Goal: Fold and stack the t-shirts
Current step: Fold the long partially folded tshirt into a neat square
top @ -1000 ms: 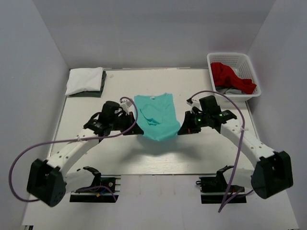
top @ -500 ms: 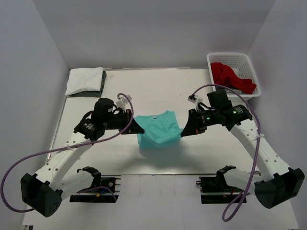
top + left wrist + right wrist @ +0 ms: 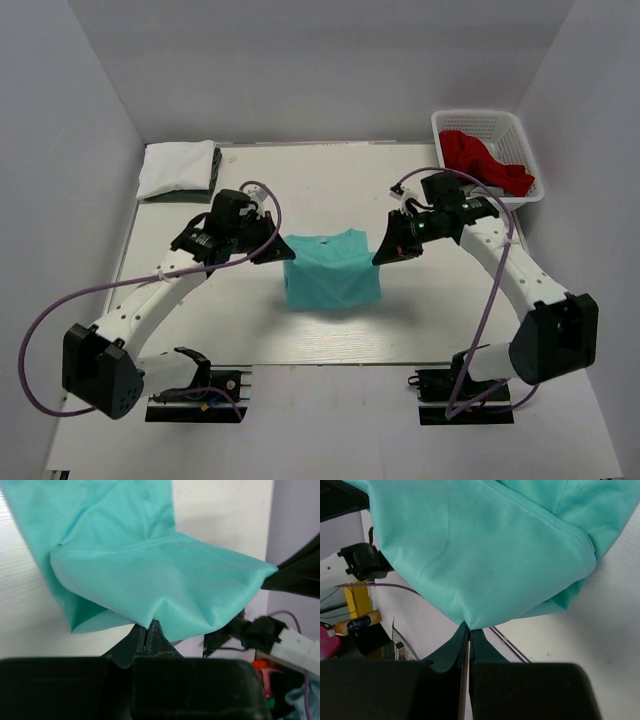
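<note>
A teal-green t-shirt (image 3: 331, 272) is doubled over in the middle of the table, its upper layer stretched between both arms. My left gripper (image 3: 283, 256) is shut on the shirt's left edge (image 3: 150, 617). My right gripper (image 3: 378, 256) is shut on its right edge (image 3: 470, 622). The lower layer lies on the table beneath. A folded white t-shirt (image 3: 176, 167) rests on a dark grey t-shirt (image 3: 214, 175) at the far left corner. A red t-shirt (image 3: 482, 160) lies crumpled in the basket.
The white lattice basket (image 3: 522, 139) stands at the far right corner, just behind the right arm. Purple cables (image 3: 60, 316) loop from both arms. The table's near edge (image 3: 330, 364) runs just behind the arm bases.
Both grippers have carried the shirt's pinched edge away from the bases and over its far part. The shirt now shows shorter and squarer, doubled over itself.
</note>
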You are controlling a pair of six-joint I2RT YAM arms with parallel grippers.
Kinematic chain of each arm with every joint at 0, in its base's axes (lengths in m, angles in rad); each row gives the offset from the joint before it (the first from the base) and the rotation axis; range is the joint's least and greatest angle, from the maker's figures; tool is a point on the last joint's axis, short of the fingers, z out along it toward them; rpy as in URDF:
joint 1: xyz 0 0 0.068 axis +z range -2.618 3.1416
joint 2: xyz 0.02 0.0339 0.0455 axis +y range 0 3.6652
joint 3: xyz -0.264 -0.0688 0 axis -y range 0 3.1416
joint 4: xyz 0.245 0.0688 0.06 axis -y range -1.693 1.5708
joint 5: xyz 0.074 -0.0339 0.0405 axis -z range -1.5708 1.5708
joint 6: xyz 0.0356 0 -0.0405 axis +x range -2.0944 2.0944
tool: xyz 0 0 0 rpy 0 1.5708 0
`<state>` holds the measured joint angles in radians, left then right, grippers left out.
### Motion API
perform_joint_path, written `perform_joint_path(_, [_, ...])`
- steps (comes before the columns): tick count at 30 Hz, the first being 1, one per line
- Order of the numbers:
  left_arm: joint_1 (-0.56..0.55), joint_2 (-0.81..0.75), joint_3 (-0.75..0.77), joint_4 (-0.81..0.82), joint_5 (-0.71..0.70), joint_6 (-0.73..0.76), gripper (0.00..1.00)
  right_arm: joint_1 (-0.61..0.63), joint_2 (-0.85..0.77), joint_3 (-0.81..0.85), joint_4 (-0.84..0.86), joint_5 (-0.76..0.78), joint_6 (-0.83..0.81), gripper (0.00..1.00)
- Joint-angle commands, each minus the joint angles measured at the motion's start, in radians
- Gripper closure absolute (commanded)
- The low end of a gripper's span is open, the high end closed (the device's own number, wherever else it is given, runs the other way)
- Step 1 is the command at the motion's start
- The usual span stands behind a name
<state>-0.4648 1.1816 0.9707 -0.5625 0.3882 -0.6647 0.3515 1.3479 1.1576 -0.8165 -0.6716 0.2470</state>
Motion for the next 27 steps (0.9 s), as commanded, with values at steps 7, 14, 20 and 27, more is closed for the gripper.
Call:
perform_joint_path(7, [0.057,0.182,0.094,0.027,-0.180,-0.030,1.00,-0.049,0.177,0.132,0.165,-0.039,0.046,1.00])
perform_joint_path(14, [0.110,0.328,0.146,0.133,-0.143,-0.030,1.00,-0.098,0.351,0.212,0.183,-0.010,0.057,1.00])
perform_joint_path(20, [0.141,0.452,0.155,0.250,-0.092,-0.050,1.00,-0.120,0.505,0.315,0.192,-0.005,0.051,1.00])
perform_joint_path(27, [0.161,0.604,0.304,0.299,-0.052,-0.003,0.40,-0.143,0.622,0.398,0.229,0.023,0.064,0.59])
